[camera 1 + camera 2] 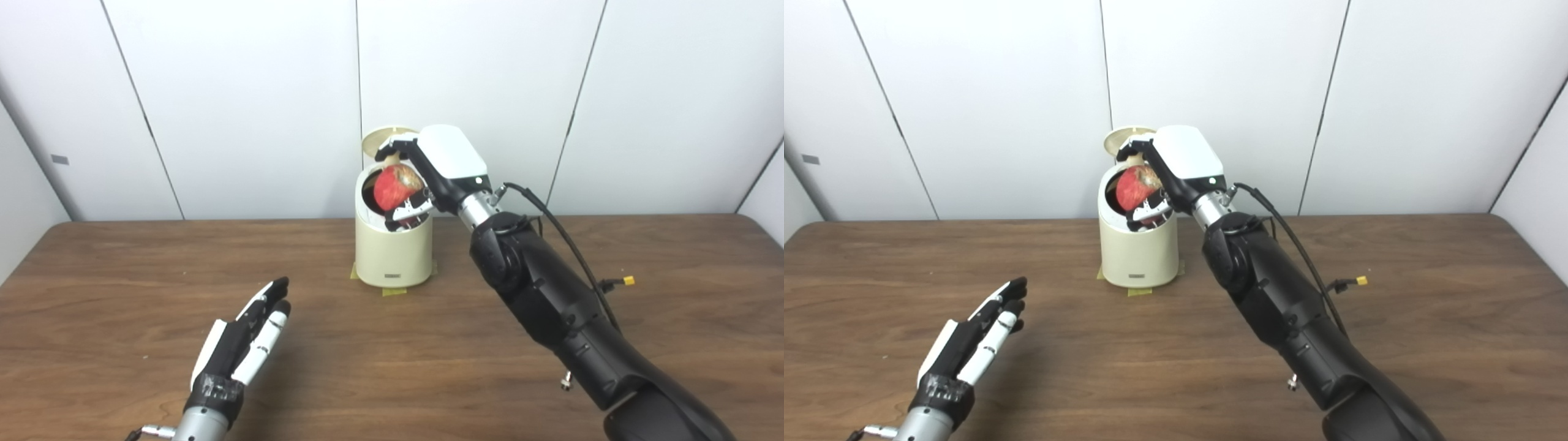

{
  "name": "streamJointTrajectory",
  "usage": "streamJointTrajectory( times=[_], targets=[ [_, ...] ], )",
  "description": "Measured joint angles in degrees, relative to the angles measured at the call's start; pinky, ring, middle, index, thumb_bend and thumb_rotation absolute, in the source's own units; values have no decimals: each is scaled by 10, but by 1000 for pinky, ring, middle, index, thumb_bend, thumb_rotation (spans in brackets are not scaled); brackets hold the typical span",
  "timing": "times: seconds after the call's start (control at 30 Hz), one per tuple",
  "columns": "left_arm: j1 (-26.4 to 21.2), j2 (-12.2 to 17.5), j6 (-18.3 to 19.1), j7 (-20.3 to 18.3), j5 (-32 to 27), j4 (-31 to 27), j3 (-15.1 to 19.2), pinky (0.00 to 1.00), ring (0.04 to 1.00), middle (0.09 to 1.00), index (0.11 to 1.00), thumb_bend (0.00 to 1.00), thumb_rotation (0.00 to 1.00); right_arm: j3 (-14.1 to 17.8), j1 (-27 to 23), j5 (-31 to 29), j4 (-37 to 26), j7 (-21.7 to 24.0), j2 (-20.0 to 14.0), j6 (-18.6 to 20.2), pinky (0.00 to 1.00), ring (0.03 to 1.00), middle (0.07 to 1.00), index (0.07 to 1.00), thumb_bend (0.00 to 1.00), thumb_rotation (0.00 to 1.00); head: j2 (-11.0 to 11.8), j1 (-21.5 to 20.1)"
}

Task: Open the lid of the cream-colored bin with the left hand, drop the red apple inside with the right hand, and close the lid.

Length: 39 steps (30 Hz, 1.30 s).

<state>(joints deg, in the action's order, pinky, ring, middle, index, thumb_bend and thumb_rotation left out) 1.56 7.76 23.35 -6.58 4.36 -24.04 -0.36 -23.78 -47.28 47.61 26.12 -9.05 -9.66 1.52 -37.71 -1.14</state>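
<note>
The cream-colored bin (393, 257) stands upright at the back middle of the table, its round lid (386, 137) tipped up behind the opening. My right hand (429, 177) reaches over the bin's mouth, shut on the red apple (395, 186), which hangs right at the opening. My left hand (245, 343) hovers low over the front left of the table, well short of the bin, open with its fingers stretched out and nothing in it.
Yellow tape (394, 291) marks the bin's spot on the brown wooden table (674, 294). A black cable with a yellow plug (628, 281) hangs off my right forearm. White wall panels stand close behind the bin.
</note>
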Motion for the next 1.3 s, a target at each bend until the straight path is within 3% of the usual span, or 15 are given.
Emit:
streamJointTrajectory(
  times=[0.33, 0.4, 0.47, 0.5, 0.57, 0.7, 0.97, 1.3],
  targets=[
    [0, 0, 0, 0, -1, 2, 1, 901, 944, 947, 927, 420, 738, -2, 0, 4, 0, 1, -2, 0, 696, 729, 720, 703, 891, 117, 4, -4],
    [0, 0, -2, 0, -1, 4, 1, 906, 945, 944, 925, 416, 740, -3, 0, 4, 0, 1, -2, 0, 657, 703, 697, 662, 877, 108, 4, -4],
    [0, 0, -7, 0, -1, 7, 1, 899, 944, 942, 920, 413, 740, -3, 0, 4, 0, -1, -2, -1, 575, 616, 613, 512, 570, 127, 4, -4],
    [0, 0, -9, 0, -1, 8, 1, 899, 944, 942, 920, 413, 741, -3, 1, 4, 0, -2, -3, -2, 571, 613, 609, 508, 560, 127, 4, -4],
    [0, 0, -10, 0, -1, 8, 1, 907, 948, 943, 921, 417, 751, 1, 5, -2, -1, -7, -3, -14, 418, 445, 521, 518, 525, 26, 3, -5],
    [0, 0, -10, 0, -1, 8, 0, 903, 947, 944, 924, 412, 747, 17, 22, -23, -1, -19, -2, -34, 349, 393, 501, 535, 500, 1, 4, -4],
    [0, 0, -16, 0, 1, 14, -2, 891, 942, 941, 925, 400, 751, 58, 39, -61, -10, -25, -4, -42, 343, 386, 504, 517, 497, 0, 4, -4],
    [-4, -2, -16, 0, -6, 17, 3, 912, 942, 943, 925, 386, 752, 105, 79, -115, -122, 16, -8, -25, 324, 413, 499, 545, 496, 0, 7, 0]
  ],
)
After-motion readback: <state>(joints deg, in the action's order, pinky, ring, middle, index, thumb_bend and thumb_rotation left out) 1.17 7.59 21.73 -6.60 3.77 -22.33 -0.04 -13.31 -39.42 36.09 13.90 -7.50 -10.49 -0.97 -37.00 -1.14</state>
